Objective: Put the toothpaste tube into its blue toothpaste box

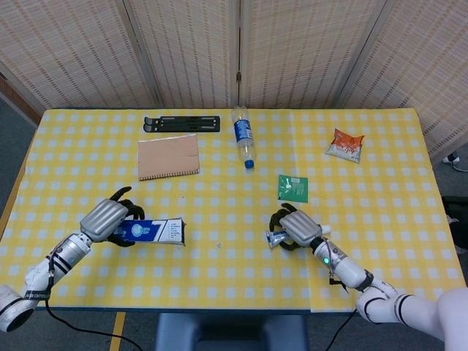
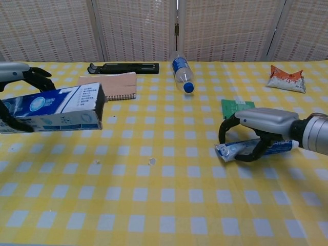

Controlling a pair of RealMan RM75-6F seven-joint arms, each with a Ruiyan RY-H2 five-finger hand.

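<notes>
We see the left hand (image 2: 13,77) holding the blue toothpaste box (image 2: 54,107) above the yellow checked surface (image 2: 164,205), fingers wrapped around its left end, open end facing the middle. The right hand (image 2: 264,123) curls its fingers (image 2: 225,128) over the toothpaste tube (image 2: 236,149), which lies on the surface near the green packet (image 2: 237,107). We cannot tell whether the grip is closed tight.

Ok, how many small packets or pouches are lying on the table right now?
2. An orange-and-white snack pouch lies near the far right corner. A green packet lies flat just beyond the right hand. Nothing seems to hide another.
</notes>
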